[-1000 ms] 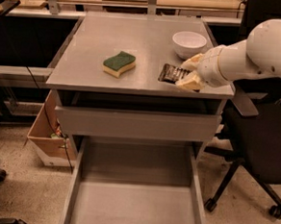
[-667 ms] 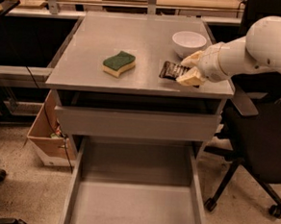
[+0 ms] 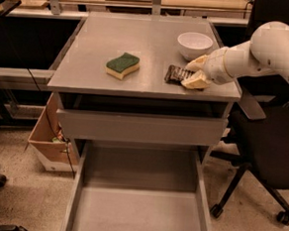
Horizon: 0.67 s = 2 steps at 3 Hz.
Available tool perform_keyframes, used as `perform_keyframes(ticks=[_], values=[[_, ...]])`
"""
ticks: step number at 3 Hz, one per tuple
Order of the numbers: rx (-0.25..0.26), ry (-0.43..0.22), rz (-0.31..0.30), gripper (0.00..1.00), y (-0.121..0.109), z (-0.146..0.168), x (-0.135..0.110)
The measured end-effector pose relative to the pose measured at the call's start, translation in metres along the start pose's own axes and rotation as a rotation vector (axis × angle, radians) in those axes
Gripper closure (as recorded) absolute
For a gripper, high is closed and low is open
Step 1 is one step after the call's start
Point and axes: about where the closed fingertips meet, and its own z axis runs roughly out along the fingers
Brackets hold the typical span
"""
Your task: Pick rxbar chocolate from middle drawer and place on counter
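Observation:
The rxbar chocolate (image 3: 174, 74), a dark flat bar, lies on the grey counter (image 3: 139, 42) near its front right corner. My gripper (image 3: 191, 75) reaches in from the right, low over the counter, with the bar's right end inside it. The white arm (image 3: 268, 51) stretches off to the right. The middle drawer (image 3: 138, 206) is pulled far out below, and its bare grey floor shows nothing on it.
A green-and-yellow sponge (image 3: 122, 65) lies on the counter left of the bar. A white bowl (image 3: 194, 44) stands just behind the gripper. The top drawer (image 3: 141, 127) is slightly open. A black office chair (image 3: 262, 140) stands to the right and a cardboard box (image 3: 46, 140) to the left.
The arm has shifted slightly to the left. The bar and the gripper stay in almost the same spot on the counter.

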Motion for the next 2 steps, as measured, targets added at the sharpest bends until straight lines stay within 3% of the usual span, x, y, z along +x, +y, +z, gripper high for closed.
perform_keyframes(ticks=[2], values=[[-0.027,-0.012,-0.004,0.01,-0.0003,0.0035,-0.0047]])
